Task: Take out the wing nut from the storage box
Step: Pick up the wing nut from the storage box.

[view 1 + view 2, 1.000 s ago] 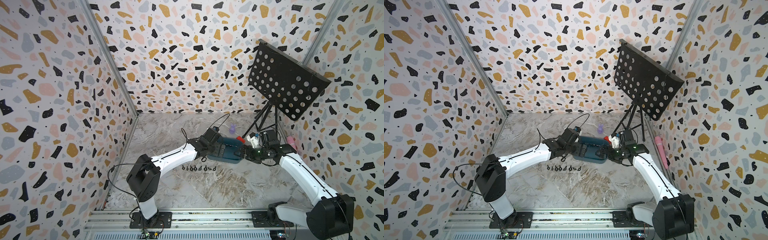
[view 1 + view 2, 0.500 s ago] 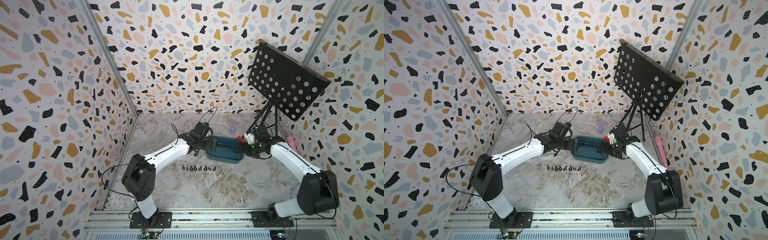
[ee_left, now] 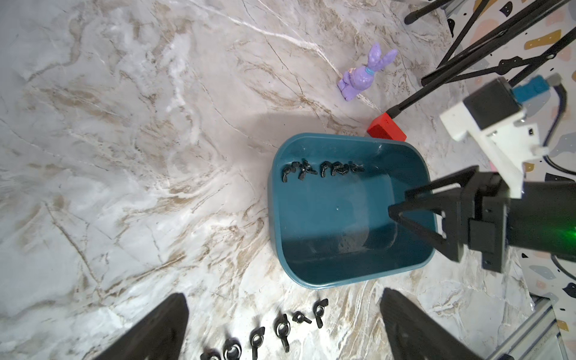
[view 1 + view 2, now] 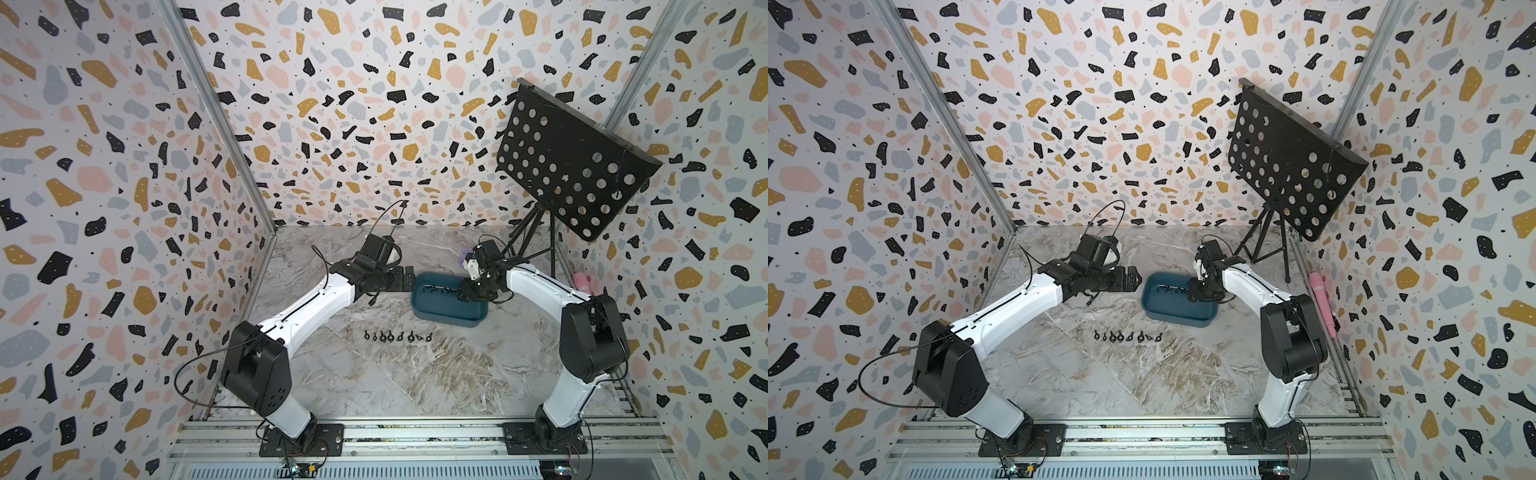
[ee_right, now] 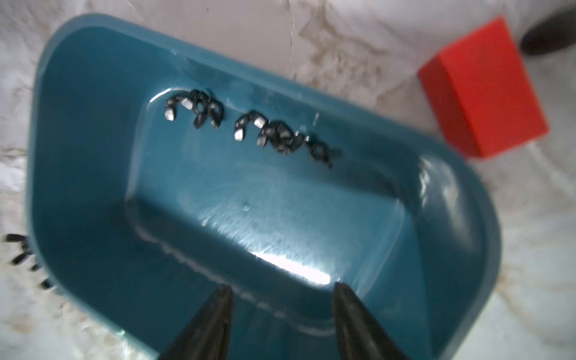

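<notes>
The storage box (image 4: 446, 319) (image 4: 1179, 319) is a teal tub in the middle of the marble table. Several black wing nuts (image 3: 321, 168) (image 5: 249, 124) lie in a line along one long wall inside it. My right gripper (image 4: 465, 293) (image 4: 1196, 293) (image 3: 399, 204) (image 5: 282, 286) hangs over the box's right end. Its jaws are partly apart with nothing between them, well short of the nuts. My left gripper (image 4: 409, 276) (image 4: 1133, 278) (image 3: 283, 296) stands wide open and empty just left of the box.
A row of several wing nuts (image 4: 399, 336) (image 4: 1127, 336) (image 3: 280, 330) lies on the table in front of the box. Behind the box are a red block (image 3: 386, 127) (image 5: 480, 90), a purple rabbit toy (image 3: 361, 78) and a black perforated stand (image 4: 573, 158). A pink object (image 4: 1320, 299) lies by the right wall.
My left gripper has drawn back leftward from above the box to beside it. My right gripper has moved left over the box's right end, and its jaws have narrowed.
</notes>
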Available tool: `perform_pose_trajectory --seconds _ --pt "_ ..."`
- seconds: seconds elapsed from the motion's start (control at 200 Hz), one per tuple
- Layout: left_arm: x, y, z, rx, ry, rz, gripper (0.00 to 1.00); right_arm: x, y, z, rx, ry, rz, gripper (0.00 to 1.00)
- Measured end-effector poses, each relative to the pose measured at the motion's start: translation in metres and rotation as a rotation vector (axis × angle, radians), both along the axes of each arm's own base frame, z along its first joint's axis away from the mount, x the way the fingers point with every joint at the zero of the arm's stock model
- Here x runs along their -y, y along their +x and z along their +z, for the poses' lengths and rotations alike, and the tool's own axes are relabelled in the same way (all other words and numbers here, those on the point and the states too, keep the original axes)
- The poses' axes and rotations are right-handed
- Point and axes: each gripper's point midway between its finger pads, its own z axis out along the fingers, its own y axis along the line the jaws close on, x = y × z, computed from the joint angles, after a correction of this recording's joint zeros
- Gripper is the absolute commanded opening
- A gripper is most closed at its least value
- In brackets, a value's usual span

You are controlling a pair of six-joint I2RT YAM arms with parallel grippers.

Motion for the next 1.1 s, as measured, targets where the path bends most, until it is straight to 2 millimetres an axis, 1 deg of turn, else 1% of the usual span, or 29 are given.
perform_pose_trajectory --seconds 0.05,0.1,0.12,0.29,0.435,0.576,0.701,0.896,1.101 --pt "0.001 -0.002 -0.001 -0.007 -0.002 -0.005 1.00 0.000 0.007 -0.004 0.004 -0.019 0.004 0.46" --pt "0.001 -0.003 -0.002 -0.012 -0.004 -0.012 1.00 0.000 0.013 -0.009 0.004 -0.033 0.010 0.40" --pt "0.001 -0.003 -0.002 -0.014 -0.005 -0.014 1.00 0.001 0.015 -0.011 0.005 -0.043 0.013 0.39" --pt "0.003 -0.005 -0.002 -0.024 -0.013 -0.027 1.00 0.003 0.025 -0.029 -0.011 -0.091 0.023 0.39" --pt "0.002 -0.006 -0.003 -0.034 -0.016 -0.030 1.00 0.004 0.029 -0.040 -0.023 -0.113 0.032 0.38" --pt "0.002 -0.006 -0.006 -0.048 -0.021 -0.033 1.00 0.003 0.034 -0.044 -0.022 -0.122 0.037 0.35" --pt "0.002 -0.007 -0.009 -0.057 -0.021 -0.036 1.00 0.002 0.038 -0.048 -0.025 -0.123 0.039 0.35" --pt "0.002 -0.006 -0.009 -0.061 -0.027 -0.037 1.00 0.002 0.038 -0.053 -0.033 -0.126 0.041 0.32" --pt "0.002 -0.006 -0.009 -0.064 -0.033 -0.042 1.00 0.000 0.041 -0.054 -0.030 -0.122 0.041 0.17"
